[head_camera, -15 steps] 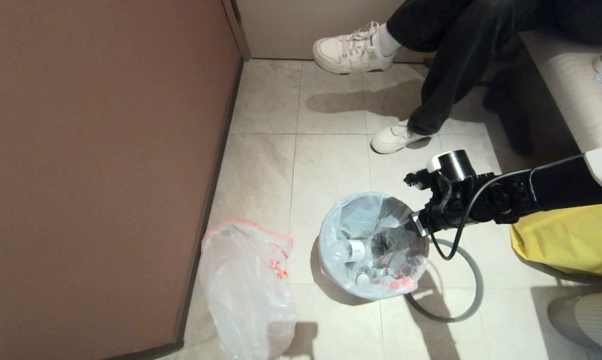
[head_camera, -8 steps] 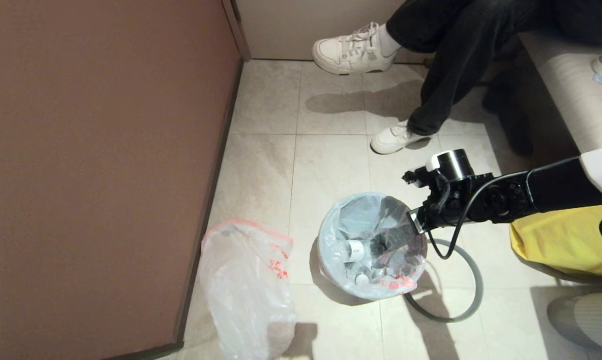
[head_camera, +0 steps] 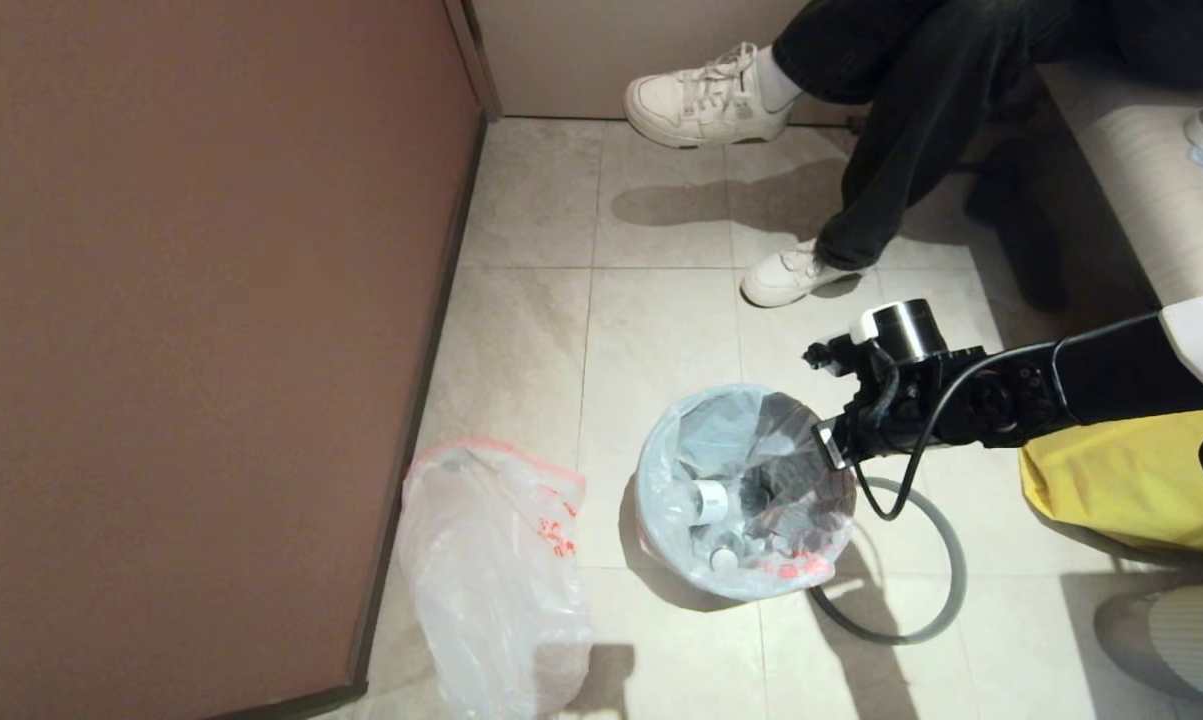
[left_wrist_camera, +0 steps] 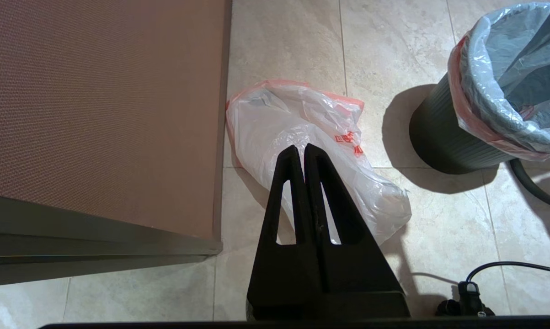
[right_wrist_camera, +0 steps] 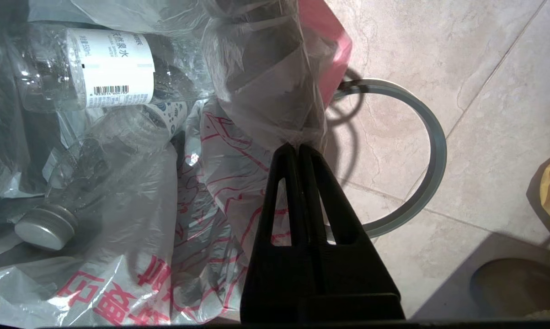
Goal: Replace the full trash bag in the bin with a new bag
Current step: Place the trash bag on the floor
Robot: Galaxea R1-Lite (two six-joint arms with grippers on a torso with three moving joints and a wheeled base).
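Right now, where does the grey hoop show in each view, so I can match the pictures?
Head view: the grey hoop lies flat on the floor, right of the bin, partly hidden by it.
Left wrist view: only a dark arc beside the bin.
Right wrist view: a curved arc beyond the shut right gripper.
Shared landmark: the full trash bag.

The right arm (head_camera: 1111, 385) is stretched in from the right, wrist bent down, and the right gripper (right_wrist_camera: 298, 148) is held with its jaws pressed together. The left gripper (left_wrist_camera: 304, 148) is pointed downward, its jaws likewise closed tight, nothing between them.
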